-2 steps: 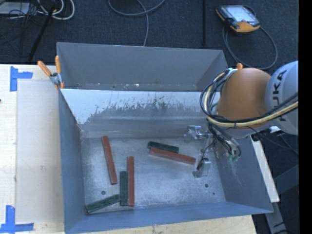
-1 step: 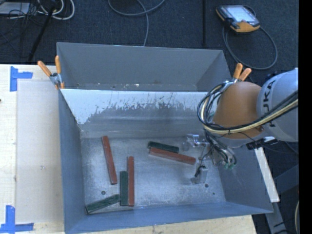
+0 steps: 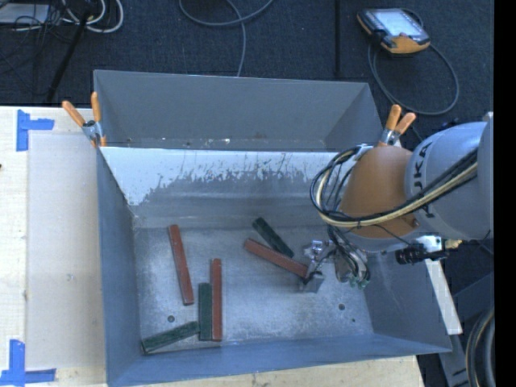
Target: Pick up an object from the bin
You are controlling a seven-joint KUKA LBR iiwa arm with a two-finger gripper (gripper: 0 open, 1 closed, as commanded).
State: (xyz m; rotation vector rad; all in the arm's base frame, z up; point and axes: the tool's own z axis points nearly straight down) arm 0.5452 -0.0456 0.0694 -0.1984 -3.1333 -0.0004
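Six flat bars lie on the floor of the grey metal bin (image 3: pixel 266 321). The pincer (image 3: pixel 314 269) sits low near the bin's right wall, at the right end of a slanted reddish-brown bar (image 3: pixel 274 258) that crosses the middle of the floor. It seems to touch that end, but whether it is wide, narrow or gripping cannot be told. A short dark green bar (image 3: pixel 270 236) lies just behind, meeting the brown one. Toward the front left corner lie a leaning red-brown bar (image 3: pixel 181 264), a straight red-brown bar (image 3: pixel 216 293), a green bar (image 3: pixel 205 311) touching its side, and a front green bar (image 3: pixel 171 337).
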